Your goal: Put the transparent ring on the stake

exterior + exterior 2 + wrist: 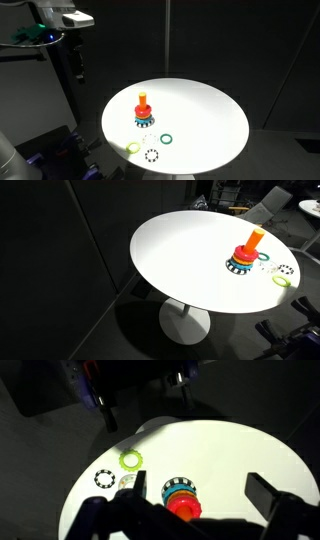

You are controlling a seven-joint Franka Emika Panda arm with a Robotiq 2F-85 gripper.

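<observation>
- Round white bench [205, 100], top lit, dark surrounds.
- Stake [142, 104] upright, approx mid-bench; orange-red peg w/ yellowish top, wider base rimmed blue-teal.
- Green ring [168, 139] flat, near stake, not touching.
- Yellow-green ring [133, 148] flat, near bench edge.
- Black-and-white dotted ring [151, 155] flat by edge, betw. those two rings.
- Transparent ring [127, 481]: faint pale outline in wrist view, just beside dotted ring, stake side.
</observation>
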